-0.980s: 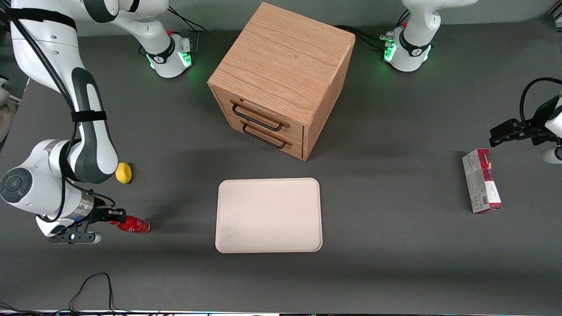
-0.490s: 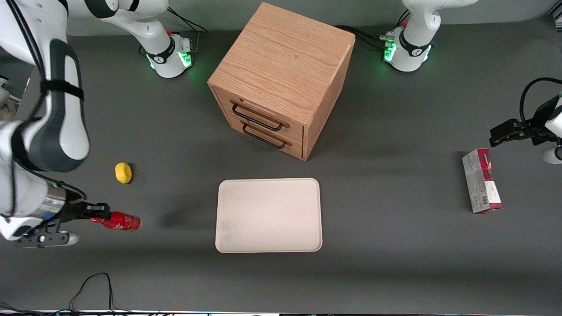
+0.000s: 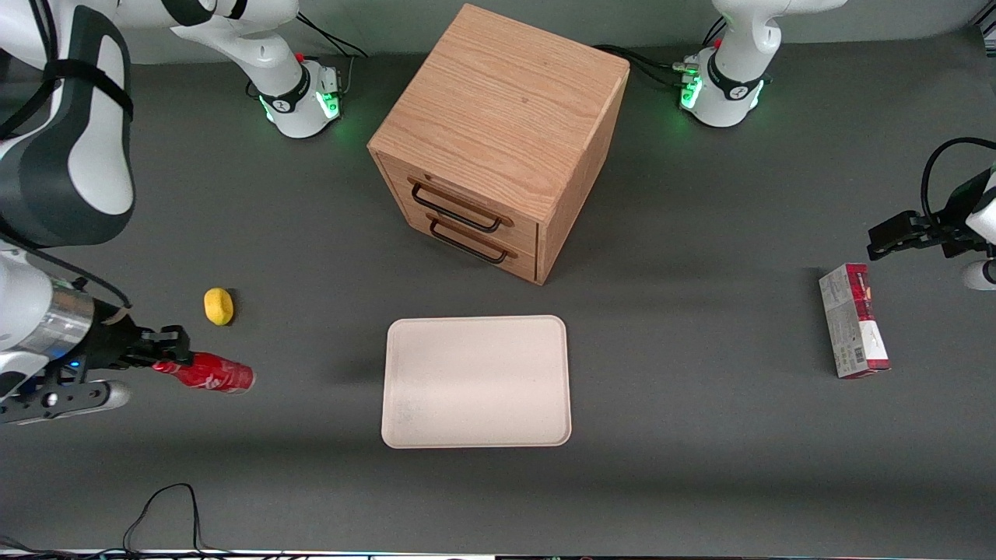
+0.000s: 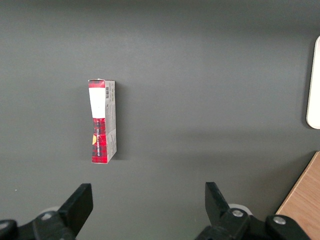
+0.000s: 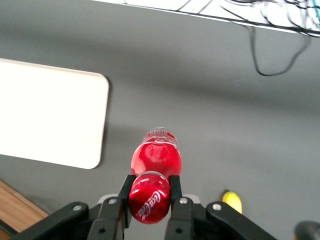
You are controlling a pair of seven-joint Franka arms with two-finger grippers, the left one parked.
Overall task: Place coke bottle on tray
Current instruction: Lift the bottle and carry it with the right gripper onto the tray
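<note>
My right gripper [image 3: 167,351] is shut on the coke bottle [image 3: 210,374], a small all-red bottle, at its cap end. The bottle hangs straight down from the fingers, lifted above the table toward the working arm's end. In the right wrist view the two black fingers clamp the red cap end of the bottle [image 5: 156,159], midway between the fingertips of the gripper [image 5: 149,182]. The cream-white tray [image 3: 476,381] lies flat in front of the cabinet, apart from the bottle. It also shows in the right wrist view [image 5: 50,115].
A wooden two-drawer cabinet [image 3: 498,140] stands farther from the camera than the tray. A small yellow lump [image 3: 219,306] lies beside the bottle, a bit farther from the camera. A red-and-white carton [image 3: 853,330] lies toward the parked arm's end. A black cable [image 3: 167,513] loops at the table's near edge.
My right gripper has risen with the bottle held in it and drawn back toward the working arm's end. The bottle has left the table. The arm's shadow has shifted toward the tray.
</note>
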